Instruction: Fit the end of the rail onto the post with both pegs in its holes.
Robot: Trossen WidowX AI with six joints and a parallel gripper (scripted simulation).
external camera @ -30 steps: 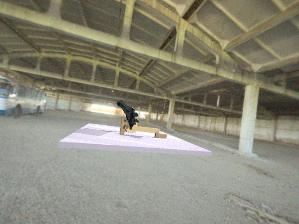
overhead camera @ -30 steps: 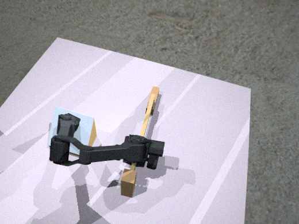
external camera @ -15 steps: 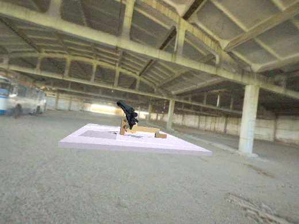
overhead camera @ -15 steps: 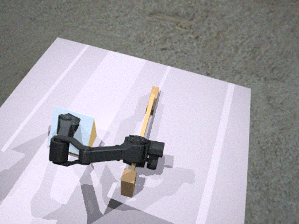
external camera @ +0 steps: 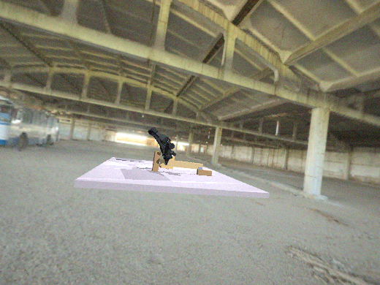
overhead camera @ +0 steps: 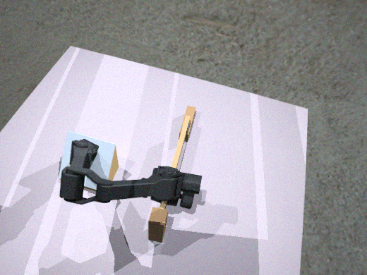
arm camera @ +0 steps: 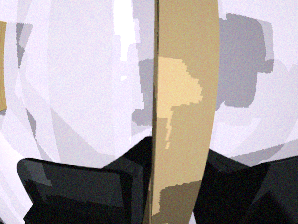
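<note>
Gripper (overhead camera: pixel 166 202) (external camera: pixel 166 163) (arm camera: pixel 165 143) clamped on rail (overhead camera: pixel 179 149) (external camera: pixel 188 165) (arm camera: pixel 186 75), beside post (overhead camera: pixel 157 225) (external camera: pixel 156 161). Rail raised off table (overhead camera: pixel 226 148) (external camera: pixel 172 186) (arm camera: pixel 100 100) near post; peg fit unclear, perhaps partial. Aligning step; next: level rail, ease toward post, release once seated.

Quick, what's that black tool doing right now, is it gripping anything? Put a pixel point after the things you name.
Tool (overhead camera: pixel 166 202) (external camera: pixel 166 163) (arm camera: pixel 165 143): closed, holding the long wooden rail (overhead camera: pixel 179 149) (external camera: pixel 188 165) (arm camera: pixel 187 45) near its post end.

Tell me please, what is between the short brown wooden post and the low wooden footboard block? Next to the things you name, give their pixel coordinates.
The long tan wooden rail (overhead camera: pixel 180 149) (external camera: pixel 188 165) (arm camera: pixel 187 45), clamped in the black gripper (overhead camera: pixel 166 202) (external camera: pixel 166 163) (arm camera: pixel 165 143); the top and exterior views show this.
</note>
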